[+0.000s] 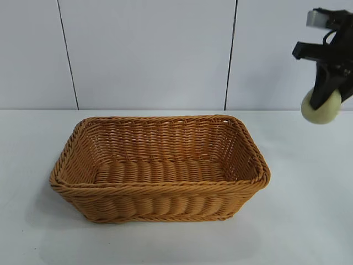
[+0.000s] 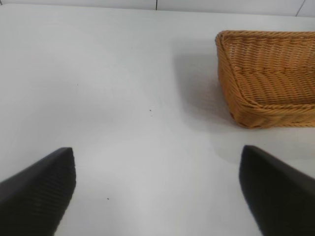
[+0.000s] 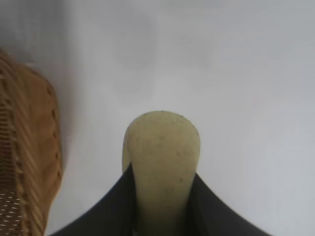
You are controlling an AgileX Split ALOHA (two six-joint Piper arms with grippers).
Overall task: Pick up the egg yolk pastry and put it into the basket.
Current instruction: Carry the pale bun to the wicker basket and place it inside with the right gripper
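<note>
Between the two dark fingers of the right gripper (image 1: 325, 105) the egg yolk pastry (image 1: 321, 110) is pinched firmly, and it hangs in the air above the white table (image 1: 309, 221), well to the right of the basket (image 1: 160, 190) and higher than its braided rim. To do this step well, I think the arm should carry the pastry sideways over the rim at this height, lower it toward the middle of the basket floor, and only then release, because the soft bun looks already squeezed narrow. Beside the basket, on its other side, the left gripper (image 2: 157, 191) is parked over bare table with its jaws spread wide and holding nothing.
</note>
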